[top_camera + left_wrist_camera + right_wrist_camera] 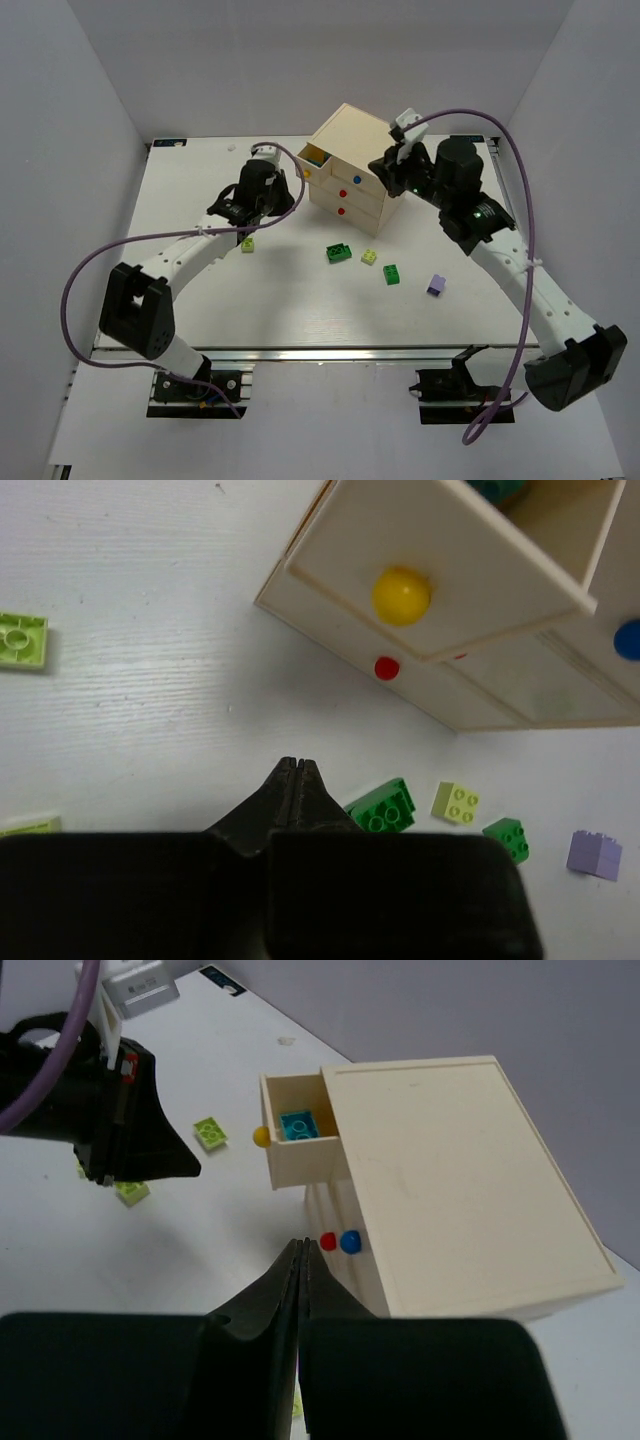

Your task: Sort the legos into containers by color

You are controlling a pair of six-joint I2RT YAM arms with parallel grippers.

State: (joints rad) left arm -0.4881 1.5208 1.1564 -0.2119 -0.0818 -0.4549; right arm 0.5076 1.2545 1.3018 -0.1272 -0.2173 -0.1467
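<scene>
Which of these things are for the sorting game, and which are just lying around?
For the job: cream wooden drawer chest; cyan plastic brick inside it; dark green bricks; lime-yellow bricks; lavender brick.
Just there: purple cables; metal rail.

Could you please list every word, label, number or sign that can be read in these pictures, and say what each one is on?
No text can be read in any view.
The dark sticker at the far end of the table: its marks are too blurred to read.
The wooden chest: plain, no lettering.
The green lego: any embossing on its studs is too small to tell.
</scene>
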